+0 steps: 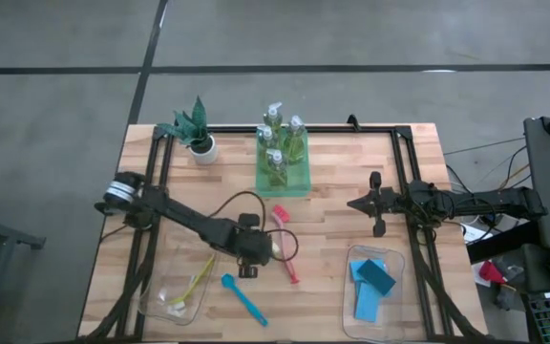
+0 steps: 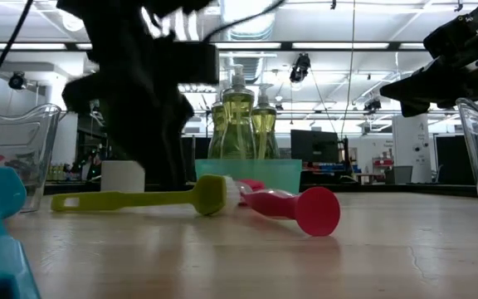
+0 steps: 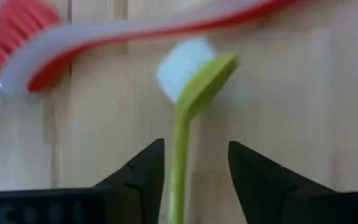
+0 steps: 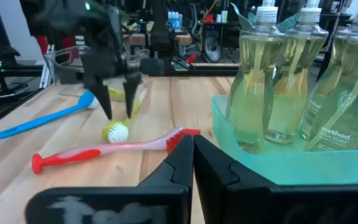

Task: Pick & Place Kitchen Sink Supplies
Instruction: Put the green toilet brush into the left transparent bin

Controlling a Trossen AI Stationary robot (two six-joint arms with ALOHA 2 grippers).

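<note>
A yellow brush lies flat on the table, its white head beside the pink-red brush. My left gripper stands open over it and points steeply down. One finger is on each side of the handle just behind the head, and neither shows contact. A blue brush lies nearer the front edge. Four soap bottles stand in a green tray. My right gripper hangs shut above the table's right side.
A second yellow brush leans over the rim of the clear bin at the front left. Blue and teal sponges lie in the clear bin at the front right. A potted plant stands at the far left.
</note>
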